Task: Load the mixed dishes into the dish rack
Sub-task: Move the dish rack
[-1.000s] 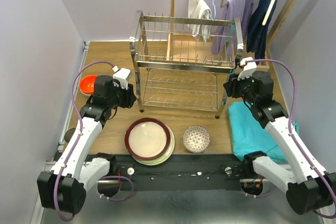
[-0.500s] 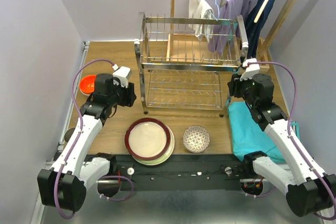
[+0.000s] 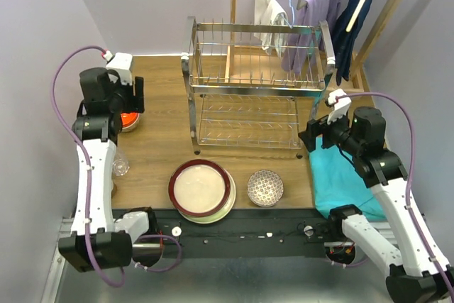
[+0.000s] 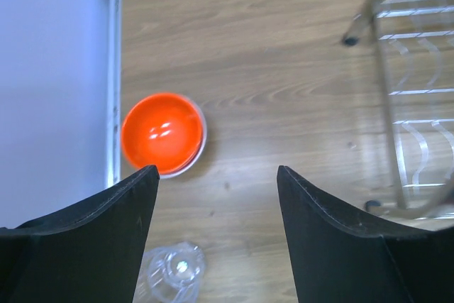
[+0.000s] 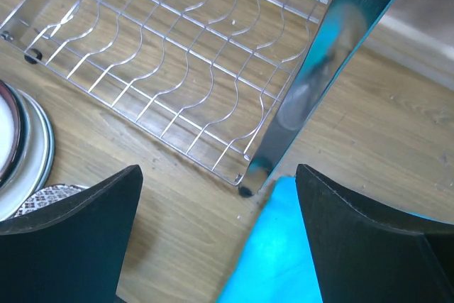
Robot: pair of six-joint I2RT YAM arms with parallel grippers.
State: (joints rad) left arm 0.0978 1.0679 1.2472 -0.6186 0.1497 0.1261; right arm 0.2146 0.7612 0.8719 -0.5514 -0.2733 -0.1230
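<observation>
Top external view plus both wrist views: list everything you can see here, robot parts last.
dish rack: one, chrome wire, two tiers, table centre
plates: at least two stacked, dark-red-rimmed cream over pale green, near edge
patterned bowl: one, grey-brown and white, right of the plates
orange bowl: one, orange, far left by the wall
clear glass: one, clear, left edge
teal cloth: one, teal, right of the rack
hanging clothes: several, white, purple, navy, behind the rack
table: one, wood
left gripper: black, open, above the orange bowl
right gripper: black, open, by the rack's near right foot
</observation>
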